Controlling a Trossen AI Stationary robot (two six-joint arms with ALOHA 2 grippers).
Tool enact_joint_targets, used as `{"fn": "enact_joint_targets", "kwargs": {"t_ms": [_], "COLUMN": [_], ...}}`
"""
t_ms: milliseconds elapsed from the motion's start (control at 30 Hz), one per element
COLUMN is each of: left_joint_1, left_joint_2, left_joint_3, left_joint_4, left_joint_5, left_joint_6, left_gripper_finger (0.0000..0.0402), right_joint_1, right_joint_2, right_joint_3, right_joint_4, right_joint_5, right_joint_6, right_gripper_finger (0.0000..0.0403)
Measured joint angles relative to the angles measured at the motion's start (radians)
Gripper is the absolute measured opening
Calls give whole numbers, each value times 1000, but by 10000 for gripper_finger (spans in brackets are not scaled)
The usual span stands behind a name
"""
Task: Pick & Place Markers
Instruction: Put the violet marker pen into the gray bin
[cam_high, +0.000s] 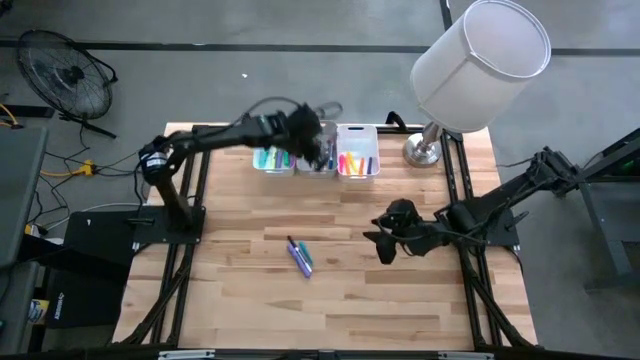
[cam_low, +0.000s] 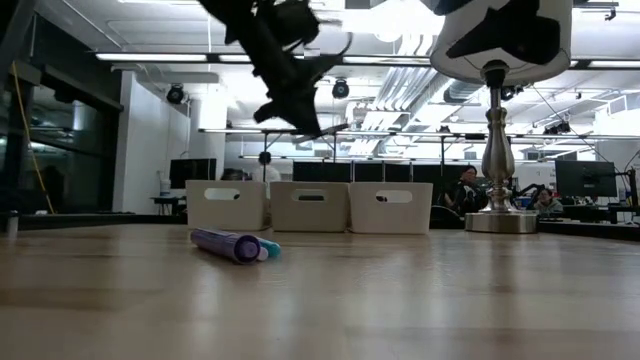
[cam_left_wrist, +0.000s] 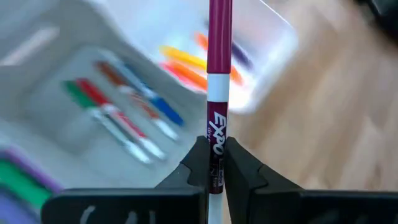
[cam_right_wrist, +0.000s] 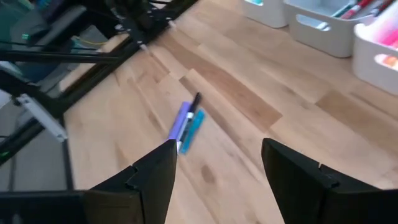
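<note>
The left pincer (cam_left_wrist: 216, 167) is clamped on a slim magenta marker (cam_left_wrist: 218, 93) lettered "EXPO", white plastic bins (cam_left_wrist: 155, 37) beneath; the right pincer (cam_right_wrist: 217, 171) is partly open.

Looks like a robotics lab in an open-plan office: concrete floor (cam_high: 300, 25), exposed ceiling ducts (cam_low: 400, 85), monitors (cam_low: 585, 178), people at desks (cam_low: 465, 190).

Three markers (cam_high: 301, 256) before three bins (cam_high: 317, 161)
</note>
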Motion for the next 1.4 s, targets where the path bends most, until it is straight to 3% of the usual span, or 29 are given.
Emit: {"fn": "enact_joint_targets", "kwargs": {"t_ms": [200, 333, 833, 967, 1133, 1400], "left_joint_1": [159, 180, 162, 161, 161, 139], "left_joint_2": [56, 100, 143, 143, 143, 143], "left_joint_3": [1, 1, 1, 1, 1, 1], "left_joint_4": [83, 113, 89, 50, 33, 33], "left_joint_5": [109, 177, -26, -34, -30, -29], "left_joint_6": [-149, -239, -434, -489, -539, -564], "left_gripper_finger": [16, 17, 19, 34, 52, 56], "right_joint_1": [-76, -129, -250, -266, -273, -273], "right_joint_2": [0, 0, 0, -16, -107, -327], "right_joint_3": [0, 0, 0, 0, 0, 0], "right_joint_4": [-70, -130, -236, -289, -370, -489], "right_joint_5": [-34, -71, -141, -209, -283, -232], "right_joint_6": [-7, -10, -53, -109, -199, -229], "right_gripper_finger": [224, 224, 224, 224, 224, 224]}}
